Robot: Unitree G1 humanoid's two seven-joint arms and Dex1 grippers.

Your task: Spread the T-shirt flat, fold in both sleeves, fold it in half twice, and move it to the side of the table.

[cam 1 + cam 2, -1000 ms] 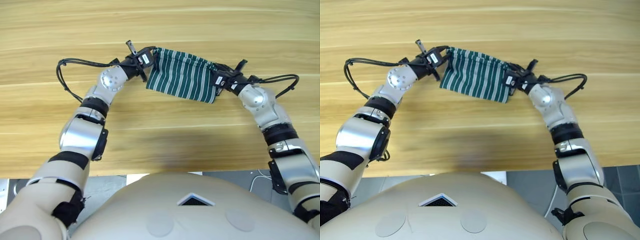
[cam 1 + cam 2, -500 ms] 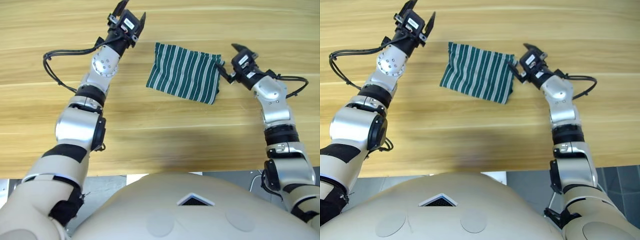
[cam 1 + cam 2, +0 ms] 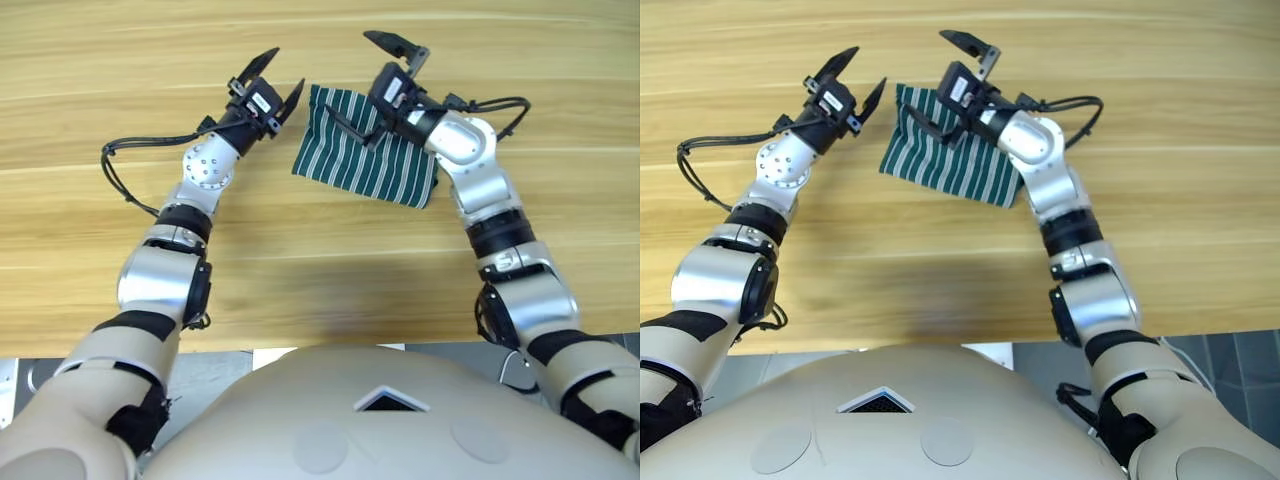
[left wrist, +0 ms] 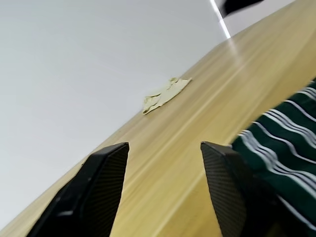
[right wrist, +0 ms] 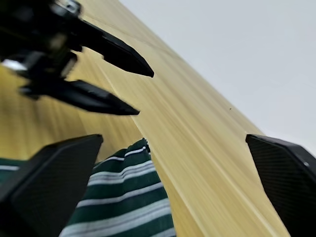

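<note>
Probably limp and light, the T-shirt (image 3: 365,150) wants nine- and three-o'clock edge pinches from the gaping left tool (image 3: 285,70) and right tool (image 3: 347,72).

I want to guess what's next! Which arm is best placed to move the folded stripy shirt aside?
Probably the right. The open right gripper hangs over the T-shirt, ready to come down on it. The open left gripper sits just beside the shirt's edge, over the table.
</note>
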